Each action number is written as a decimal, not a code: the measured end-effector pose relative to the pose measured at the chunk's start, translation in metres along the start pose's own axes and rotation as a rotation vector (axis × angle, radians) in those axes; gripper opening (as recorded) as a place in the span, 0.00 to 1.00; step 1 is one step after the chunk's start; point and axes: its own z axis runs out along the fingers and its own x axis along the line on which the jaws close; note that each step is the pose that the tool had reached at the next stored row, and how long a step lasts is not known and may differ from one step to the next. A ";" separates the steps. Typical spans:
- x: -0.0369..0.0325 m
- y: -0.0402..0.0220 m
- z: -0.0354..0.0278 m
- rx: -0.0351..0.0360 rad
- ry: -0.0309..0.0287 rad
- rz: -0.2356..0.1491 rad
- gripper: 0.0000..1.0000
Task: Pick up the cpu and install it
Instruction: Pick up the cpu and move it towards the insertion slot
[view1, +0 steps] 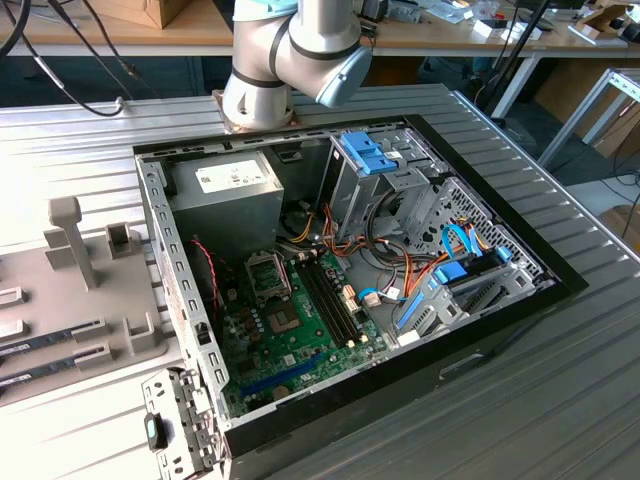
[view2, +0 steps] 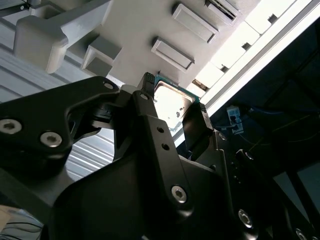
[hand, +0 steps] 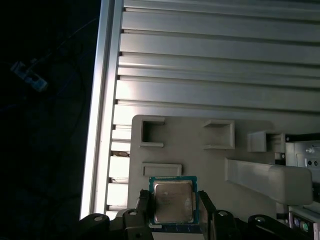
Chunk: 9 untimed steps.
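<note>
Item: cpu (hand: 172, 200), silver top, green rim, sitting between the claw (view2: 174, 95) tips above the grey holder tray (hand: 200, 165) on the ribbed table (hand: 210, 75). Claw is clamping two opposite edges, as I am reading it. Pickup is underway; socket (view1: 268, 275) inside the open computer case (view1: 170, 250) is lying empty, install outstanding

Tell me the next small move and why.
Probably lift straight up a little. The gripper clamps two opposite edges of the cpu, well above the grey holder tray, whose raised blocks stand nearby; the motherboard socket sits away in the case.
</note>
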 end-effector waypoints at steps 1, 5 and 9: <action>0.0000 0.0001 -0.0006 -0.0002 0.0000 0.000 0.47; -0.0001 0.0006 -0.0043 -0.0013 -0.0001 0.000 0.47; -0.0002 0.0010 -0.0075 -0.0021 -0.0002 0.000 0.47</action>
